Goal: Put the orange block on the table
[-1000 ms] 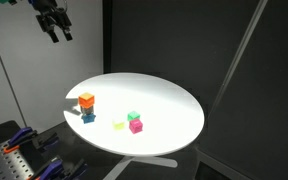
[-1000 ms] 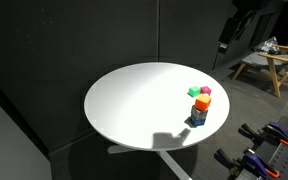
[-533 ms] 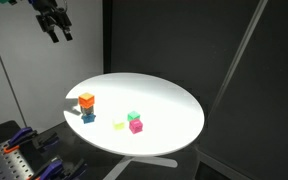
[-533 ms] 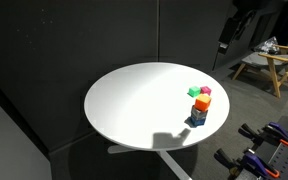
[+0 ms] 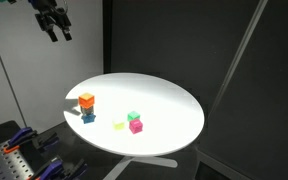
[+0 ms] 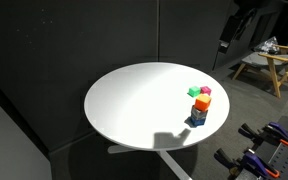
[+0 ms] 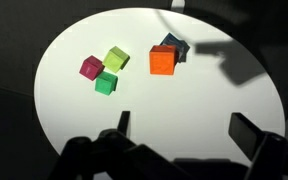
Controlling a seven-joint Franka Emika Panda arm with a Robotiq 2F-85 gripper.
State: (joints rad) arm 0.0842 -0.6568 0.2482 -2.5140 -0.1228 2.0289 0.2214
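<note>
In the wrist view the gripper (image 7: 181,122) is nearest, with its fingers spread apart and nothing between them. In an exterior view it hangs high above and well clear of the table (image 5: 169,105). Further out, the orange block (image 7: 162,61) sits on top of a grey cube, which sits on a dark blue cube (image 7: 175,46) close to the table edge. A pink cube (image 7: 90,67), a yellow-green cube (image 7: 116,58) and a green cube (image 7: 106,83) lie grouped beside that stack. Judged step: approach, grasp not yet begun. The next move calls for descending over the stack, closing on the orange block alone, lifting it, and setting it on bare tabletop. No container shows in any view.
</note>
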